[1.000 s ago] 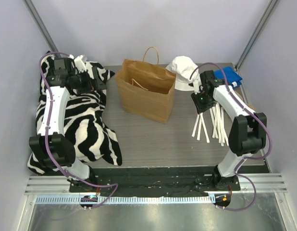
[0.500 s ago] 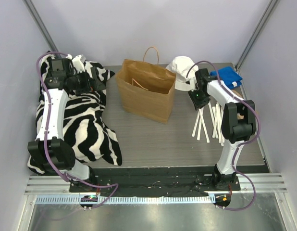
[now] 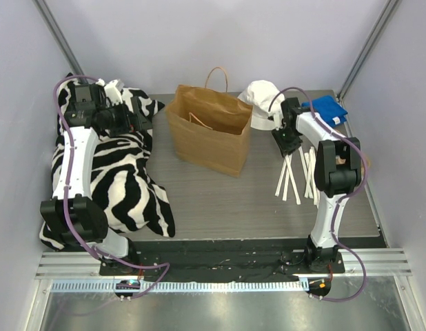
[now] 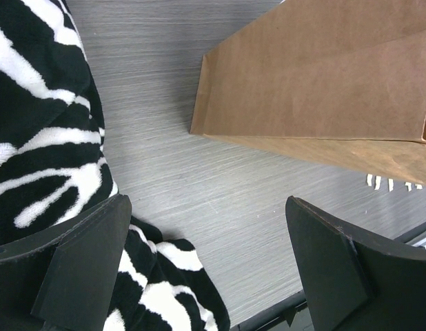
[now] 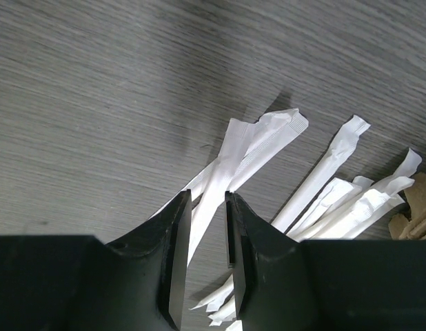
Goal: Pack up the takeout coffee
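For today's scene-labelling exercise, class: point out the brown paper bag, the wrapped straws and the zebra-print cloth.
brown paper bag [image 3: 209, 143]: top external view, on its front wall.
wrapped straws [image 5: 258, 145]: right wrist view, on one wrapper's upper end.
zebra-print cloth [image 4: 34, 124]: left wrist view, on a striped fold.

Pale lavender walls [image 3: 199, 34] enclose a grey woodgrain table [image 3: 220, 200].

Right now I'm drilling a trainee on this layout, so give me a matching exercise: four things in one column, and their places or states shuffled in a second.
Things:
1. brown paper bag with handles
2. black-and-white zebra-striped cloth
3. white paper-wrapped straws
4. flat blue item

Places or states:
A. tucked in the far right corner
B. spread in folds along the left side
C. standing upright and open in the middle
D. lying loose in a scatter on the right

Pairs: 1-C, 2-B, 3-D, 4-A
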Robot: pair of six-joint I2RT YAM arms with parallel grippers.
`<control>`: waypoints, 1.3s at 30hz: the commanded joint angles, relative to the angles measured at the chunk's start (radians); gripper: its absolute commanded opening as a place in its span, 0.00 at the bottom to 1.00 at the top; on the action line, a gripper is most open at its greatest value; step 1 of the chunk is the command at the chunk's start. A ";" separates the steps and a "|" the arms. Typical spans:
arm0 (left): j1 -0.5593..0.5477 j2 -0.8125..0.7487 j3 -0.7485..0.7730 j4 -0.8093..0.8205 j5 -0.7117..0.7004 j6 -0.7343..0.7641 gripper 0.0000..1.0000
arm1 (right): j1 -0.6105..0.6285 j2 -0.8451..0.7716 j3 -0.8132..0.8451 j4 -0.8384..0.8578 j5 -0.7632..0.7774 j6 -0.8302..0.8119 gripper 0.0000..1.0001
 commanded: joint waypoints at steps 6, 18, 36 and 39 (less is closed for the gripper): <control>0.006 0.007 0.021 0.017 0.026 0.003 1.00 | -0.018 0.042 0.042 -0.010 0.001 -0.011 0.34; 0.009 0.012 0.023 0.010 0.021 0.012 0.99 | -0.037 0.062 0.055 -0.010 -0.002 -0.005 0.20; 0.008 0.004 0.015 0.005 0.028 0.020 1.00 | -0.050 0.006 0.090 -0.069 -0.055 -0.009 0.01; 0.006 0.003 0.015 0.006 0.026 0.022 1.00 | -0.051 0.001 0.107 -0.090 -0.071 -0.003 0.01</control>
